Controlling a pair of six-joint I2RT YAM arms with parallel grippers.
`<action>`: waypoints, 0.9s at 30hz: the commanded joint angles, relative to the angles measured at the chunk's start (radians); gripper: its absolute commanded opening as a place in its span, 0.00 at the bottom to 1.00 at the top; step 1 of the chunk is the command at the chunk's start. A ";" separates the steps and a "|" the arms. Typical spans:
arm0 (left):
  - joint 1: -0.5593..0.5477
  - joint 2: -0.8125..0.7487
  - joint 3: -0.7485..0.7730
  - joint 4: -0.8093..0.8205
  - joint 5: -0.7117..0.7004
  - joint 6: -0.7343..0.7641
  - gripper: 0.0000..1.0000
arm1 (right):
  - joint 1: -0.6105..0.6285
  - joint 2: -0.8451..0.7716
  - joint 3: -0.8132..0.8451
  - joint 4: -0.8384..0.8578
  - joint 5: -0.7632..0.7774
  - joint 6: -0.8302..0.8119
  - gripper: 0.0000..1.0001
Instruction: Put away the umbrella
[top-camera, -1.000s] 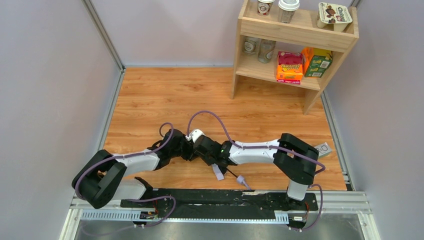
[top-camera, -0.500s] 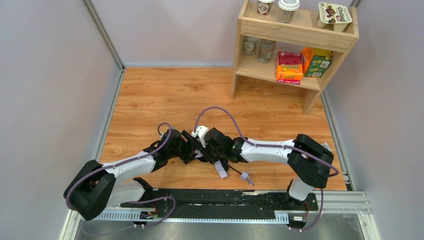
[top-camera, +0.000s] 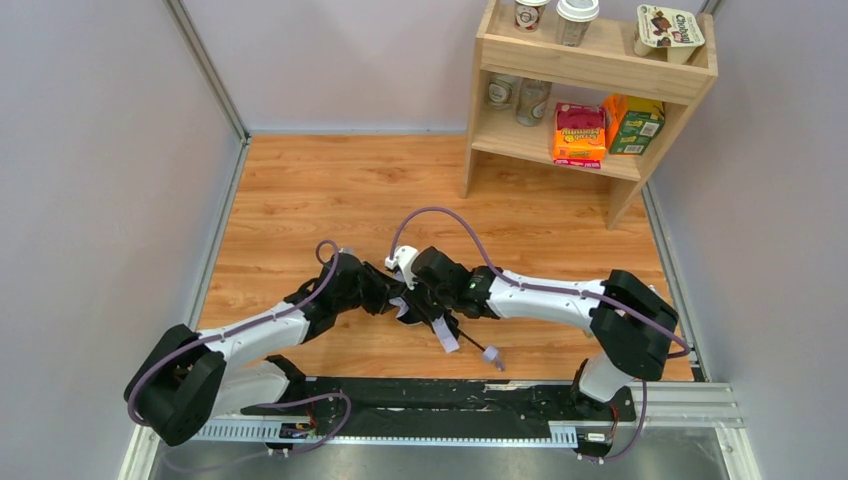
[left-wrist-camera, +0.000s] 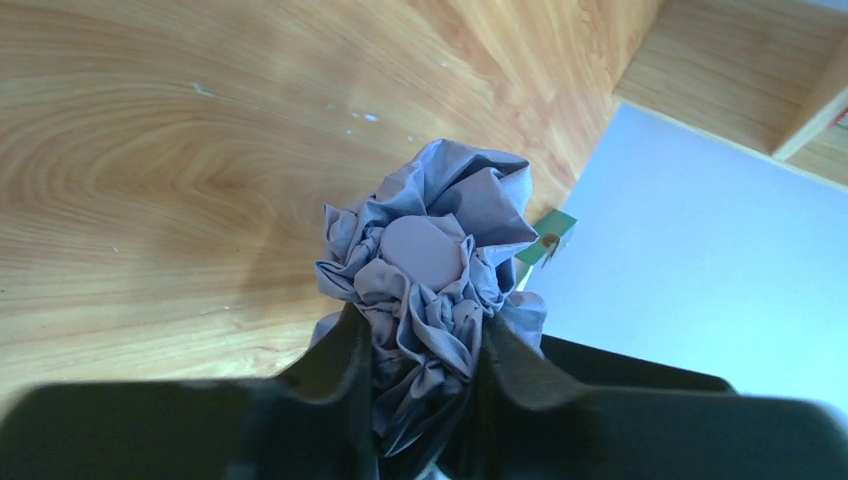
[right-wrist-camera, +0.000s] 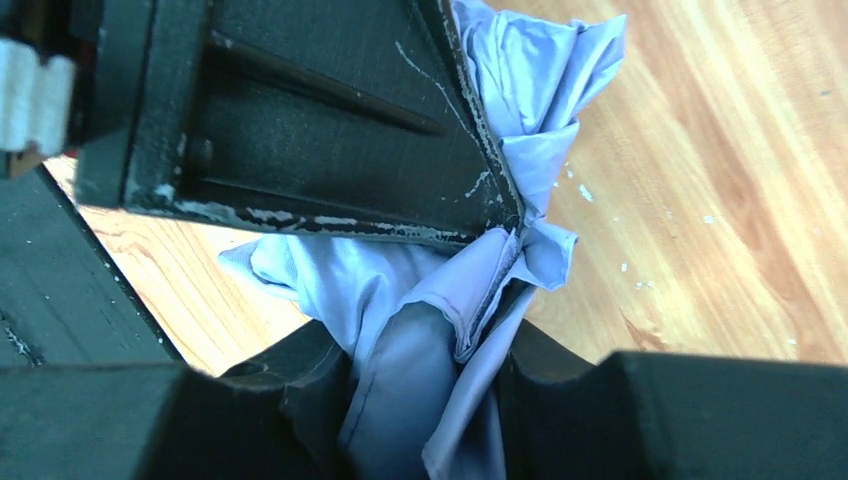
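Observation:
The umbrella (top-camera: 408, 306) is a bunched pale lavender bundle held between both grippers above the wooden floor. Its strap tab (top-camera: 446, 335) hangs down, and its thin black shaft runs to a small end piece (top-camera: 491, 354). My left gripper (top-camera: 387, 298) is shut on the crumpled top of the umbrella (left-wrist-camera: 428, 290). My right gripper (top-camera: 422, 304) is shut on folds of the umbrella fabric (right-wrist-camera: 420, 360), right against the left gripper's black body (right-wrist-camera: 300, 120). The handle is hidden.
A wooden shelf unit (top-camera: 590, 70) stands at the back right with cups, jars, a red box (top-camera: 579, 134) and a green box (top-camera: 634, 124). A small tag (top-camera: 649, 297) lies at the right edge. Grey walls close both sides.
Both grippers have risen a little with the umbrella between them. The right arm's elbow has swung further right. The strap and shaft end have shifted with them.

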 joint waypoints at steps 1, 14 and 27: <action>-0.002 -0.050 -0.011 0.012 -0.057 0.089 0.00 | 0.006 -0.116 0.116 -0.042 -0.010 -0.020 0.10; 0.001 -0.175 -0.004 0.412 -0.167 0.472 0.00 | -0.032 -0.368 0.218 -0.332 -0.116 0.265 1.00; 0.028 -0.201 0.009 0.833 0.037 0.649 0.00 | -0.354 -0.603 0.133 -0.320 -0.280 0.322 0.94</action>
